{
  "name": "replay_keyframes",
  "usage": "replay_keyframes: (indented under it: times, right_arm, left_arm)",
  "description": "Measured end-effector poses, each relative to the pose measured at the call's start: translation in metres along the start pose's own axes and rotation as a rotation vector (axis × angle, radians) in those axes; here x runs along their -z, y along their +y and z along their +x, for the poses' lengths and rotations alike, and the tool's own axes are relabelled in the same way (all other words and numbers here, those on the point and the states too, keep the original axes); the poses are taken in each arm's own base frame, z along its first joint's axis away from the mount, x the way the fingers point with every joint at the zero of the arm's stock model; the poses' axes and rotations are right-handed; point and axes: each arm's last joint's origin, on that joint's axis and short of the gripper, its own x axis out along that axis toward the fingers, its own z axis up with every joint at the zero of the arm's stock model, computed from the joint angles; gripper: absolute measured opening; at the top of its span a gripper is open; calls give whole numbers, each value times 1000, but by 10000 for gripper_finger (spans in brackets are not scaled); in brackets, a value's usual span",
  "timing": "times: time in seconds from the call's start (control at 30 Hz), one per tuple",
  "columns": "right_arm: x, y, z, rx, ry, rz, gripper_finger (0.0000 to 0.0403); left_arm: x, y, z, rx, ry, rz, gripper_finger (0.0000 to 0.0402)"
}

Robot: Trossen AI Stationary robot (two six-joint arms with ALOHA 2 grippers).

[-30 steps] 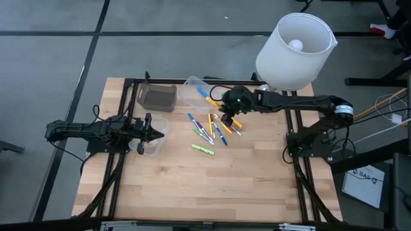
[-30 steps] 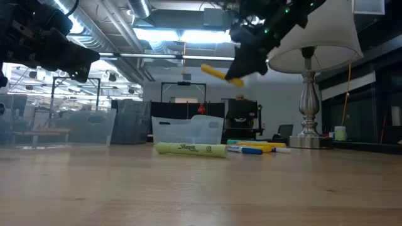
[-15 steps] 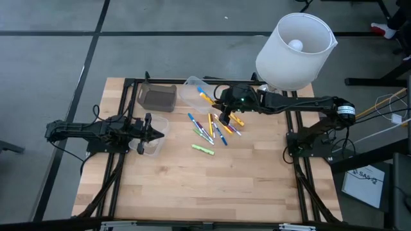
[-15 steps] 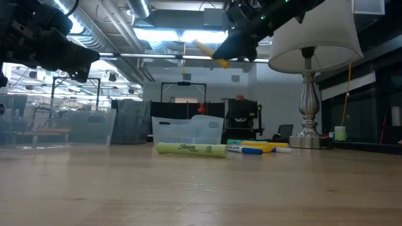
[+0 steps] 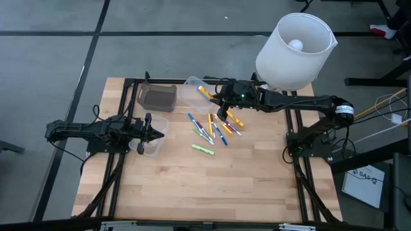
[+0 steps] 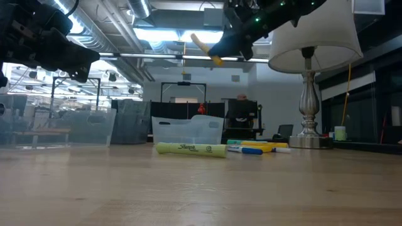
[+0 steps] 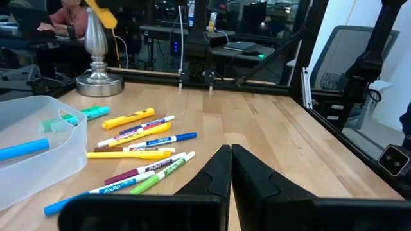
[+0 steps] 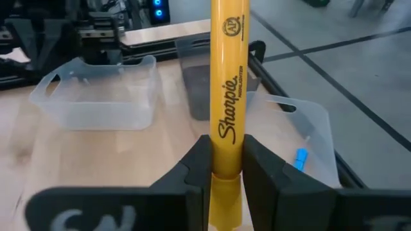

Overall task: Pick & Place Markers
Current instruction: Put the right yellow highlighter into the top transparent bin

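My right jaws (image 8: pixel 226 168) pinch one smooth yellow Sharpie marker (image 8: pixel 229 83), lifted over the clear plastic tub (image 5: pixel 194 91) at the wooden bench's (image 5: pixel 212 186) far side. About nine slim markers (image 5: pixel 214 127) lie scattered mid-bench, a green highlighter (image 5: pixel 203 149) apart. My left jaws (image 7: pixel 230 168) rest closed, empty, above another clear tub (image 5: pixel 154 135).

Markers (image 5: pixel 212 127) mid-table; containers behind (image 5: pixel 192 90) & left (image 5: pixel 151 135).
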Motion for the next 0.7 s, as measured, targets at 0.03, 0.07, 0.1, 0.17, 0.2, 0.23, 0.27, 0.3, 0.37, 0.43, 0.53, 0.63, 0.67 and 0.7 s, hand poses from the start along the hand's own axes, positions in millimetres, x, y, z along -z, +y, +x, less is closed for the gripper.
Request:
replay_keyframes:
  times: [0.03, 0.07, 0.1, 0.17, 0.2, 0.23, 0.27, 0.3, 0.37, 0.43, 0.53, 0.63, 0.67, 0.7]
  right_arm:
    - [0, -2, 0, 4, -2, 2, 63]
    - [0, -3, 0, 10, -4, 6, 63]
    - [-1, -5, 0, 14, -7, 8, 63]
    - [-1, -8, 1, 23, -11, 12, 63]
    - [-2, -11, 1, 28, -16, 16, 63]
    - [-2, -13, 1, 35, -19, 18, 63]
    - [-2, -15, 1, 41, -21, 21, 63]
    - [-2, -17, 1, 46, -22, 25, 63]
    - [-2, -20, 1, 56, -21, 33, 63]
    - [-1, -22, 3, 61, -17, 35, 63]
    - [-1, -25, 9, 48, 25, 37, 63]
    - [-7, -30, 14, 49, 54, 36, 63]
    - [-9, -31, 16, 53, 60, 29, 63]
    - [-11, -33, 19, 58, 64, 15, 63]
  left_arm:
    - [0, 0, 0, 0, -1, 0, 6]
    - [0, 0, 0, 0, 0, 0, 6]
    - [0, 0, 0, 0, 0, 0, 6]
    - [0, 0, 0, 0, -1, 0, 6]
    - [0, 0, 0, 0, 0, 0, 6]
    - [0, 0, 0, 0, -1, 0, 6]
    - [0, 0, 0, 0, 0, 0, 6]
    - [0, 0, 0, 0, 0, 0, 6]
    - [0, 0, 0, 0, 0, 0, 6]
    - [0, 0, 0, 0, 0, 0, 6]
    - [0, 0, 0, 0, 0, 0, 6]
    - [0, 0, 0, -1, 0, 0, 6]
    - [0, 0, 0, 0, -1, 0, 6]
    - [0, 0, 0, 0, 0, 0, 6]
